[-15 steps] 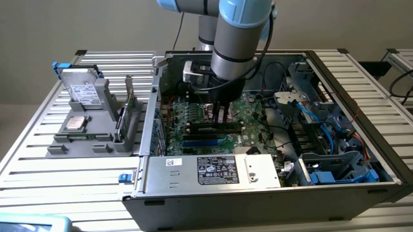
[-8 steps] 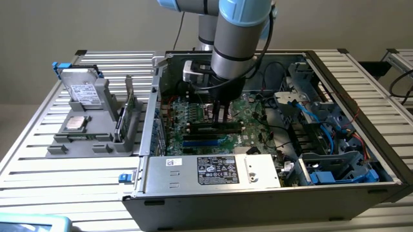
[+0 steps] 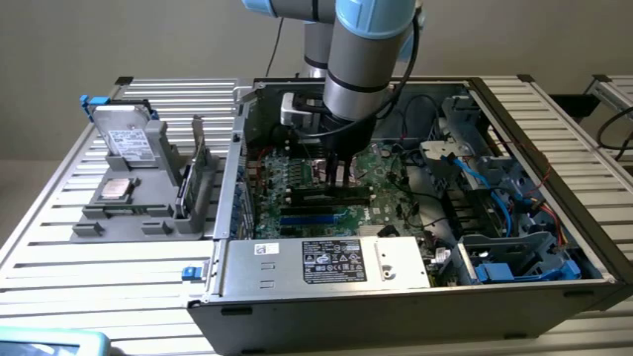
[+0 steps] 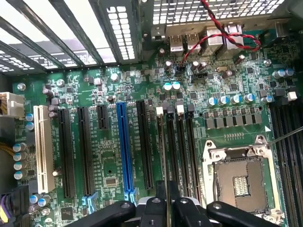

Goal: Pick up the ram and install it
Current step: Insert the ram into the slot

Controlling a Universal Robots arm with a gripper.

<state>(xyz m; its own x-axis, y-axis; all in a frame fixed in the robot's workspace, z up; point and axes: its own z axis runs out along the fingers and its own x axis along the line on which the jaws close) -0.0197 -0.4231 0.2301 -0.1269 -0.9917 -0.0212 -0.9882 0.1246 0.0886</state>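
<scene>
Gripper [image 3: 334,165] is down inside the case [image 3: 554,293], at 12 o'clock from the PSU [image 3: 336,261] in the exterior view. Jaws nearly closed, pinching what I take to be the ram [image 3: 333,178], held on edge just over the slots [image 4: 182,151]. Contact with a slot: cannot tell.

To do well: keep stick upright, parallel to one slot, notch matched, end clips open. Press straight and evenly.

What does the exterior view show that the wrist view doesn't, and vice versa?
Exterior view: the open grey computer case on a slatted table, a grey parts holder, the grey-and-blue arm. Wrist view: the empty silver processor socket, twisted red-and-black wires. Both: the green motherboard, its blue slot, and the black pincer shut on what looks like the thin ram stick, edge-on.
</scene>
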